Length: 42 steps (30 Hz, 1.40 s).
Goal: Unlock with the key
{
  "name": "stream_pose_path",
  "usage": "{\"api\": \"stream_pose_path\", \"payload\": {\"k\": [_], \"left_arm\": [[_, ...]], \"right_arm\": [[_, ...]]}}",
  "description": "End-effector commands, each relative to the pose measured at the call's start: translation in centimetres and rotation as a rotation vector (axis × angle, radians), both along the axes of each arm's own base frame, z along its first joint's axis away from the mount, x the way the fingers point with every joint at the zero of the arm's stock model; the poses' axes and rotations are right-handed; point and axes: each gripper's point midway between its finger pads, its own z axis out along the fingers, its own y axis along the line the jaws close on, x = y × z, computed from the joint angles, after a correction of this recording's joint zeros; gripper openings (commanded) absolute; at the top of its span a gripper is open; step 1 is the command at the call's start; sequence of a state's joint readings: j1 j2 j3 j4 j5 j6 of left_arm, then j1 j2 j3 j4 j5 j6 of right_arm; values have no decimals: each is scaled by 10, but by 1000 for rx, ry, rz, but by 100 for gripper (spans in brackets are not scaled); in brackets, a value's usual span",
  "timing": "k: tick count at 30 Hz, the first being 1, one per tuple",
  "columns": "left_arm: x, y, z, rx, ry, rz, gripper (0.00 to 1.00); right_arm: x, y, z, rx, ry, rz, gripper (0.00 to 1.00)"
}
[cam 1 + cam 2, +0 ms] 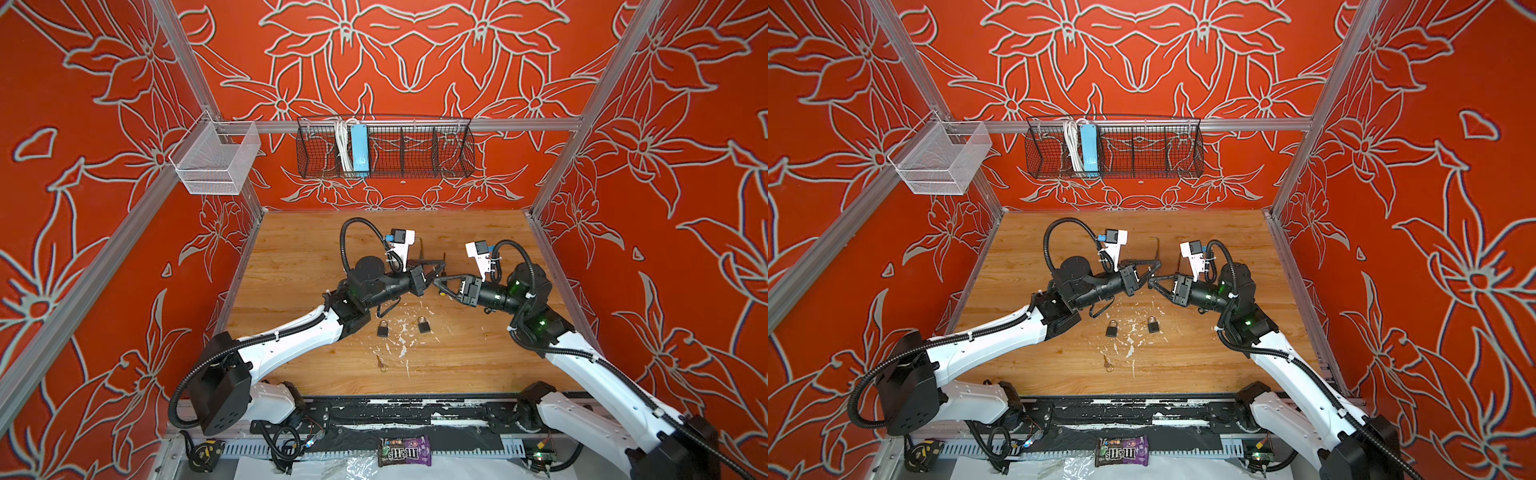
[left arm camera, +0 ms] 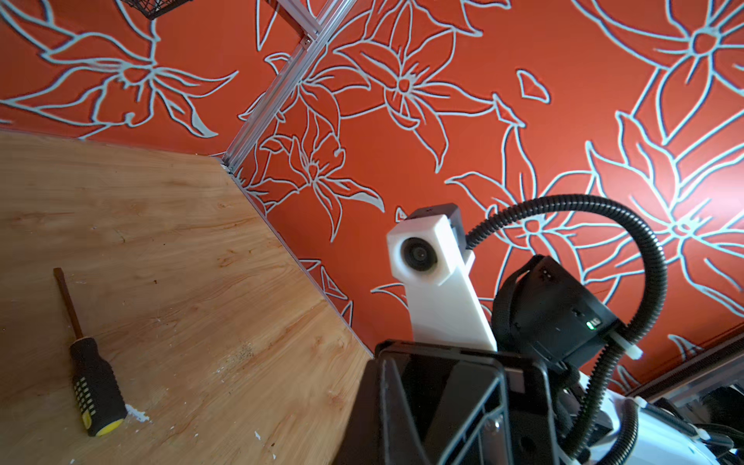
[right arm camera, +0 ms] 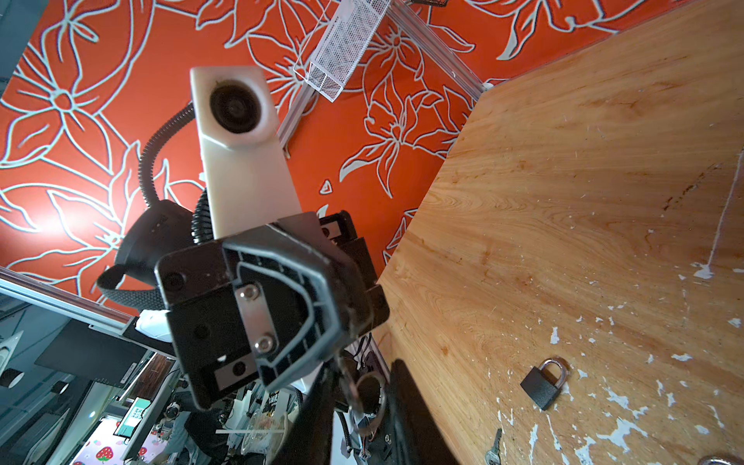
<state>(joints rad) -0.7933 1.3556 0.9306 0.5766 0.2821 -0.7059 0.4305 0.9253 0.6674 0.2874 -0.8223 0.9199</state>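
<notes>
In the right wrist view a ringed key (image 3: 349,382) is pinched above the counter (image 3: 583,201) by the left claw (image 1: 440,266), its ring flanked by the half-spread right claw (image 1: 436,283): a handover is judged underway, with a firm closing needed next.

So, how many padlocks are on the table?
2. The left padlock lies near the left arm's wrist; the right padlock lies beside it, apart. The arms could hide more.

Bright even light; soft shadows; glare on wall (image 3: 48,225); fisheye-warped edges.
</notes>
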Motion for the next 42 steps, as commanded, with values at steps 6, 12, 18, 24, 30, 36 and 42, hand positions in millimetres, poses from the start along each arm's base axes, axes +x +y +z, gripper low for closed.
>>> {"api": "stream_pose_path", "payload": {"k": [6,12,18,24,30,36,42], "left_arm": [[-3,-3,13,-38,-46,-9,0],[-4,-3,13,-39,-47,-10,0],[-3,-3,14,-39,-48,-6,0],[-1,0,10,-32,-44,18,0],[0,0,9,-22,-28,22,0],[1,9,10,7,4,63,44],[2,31,-1,61,81,156,58]], "right_arm": [[3,-4,12,52,-30,-8,23],[6,-3,14,70,-45,-6,21],[6,-2,13,71,-48,1,12],[7,-4,13,61,-56,-14,0],[6,-5,11,43,-60,-16,0],[2,-11,3,-40,-86,-33,0],[-5,-17,-7,-136,-146,-44,0]]}}
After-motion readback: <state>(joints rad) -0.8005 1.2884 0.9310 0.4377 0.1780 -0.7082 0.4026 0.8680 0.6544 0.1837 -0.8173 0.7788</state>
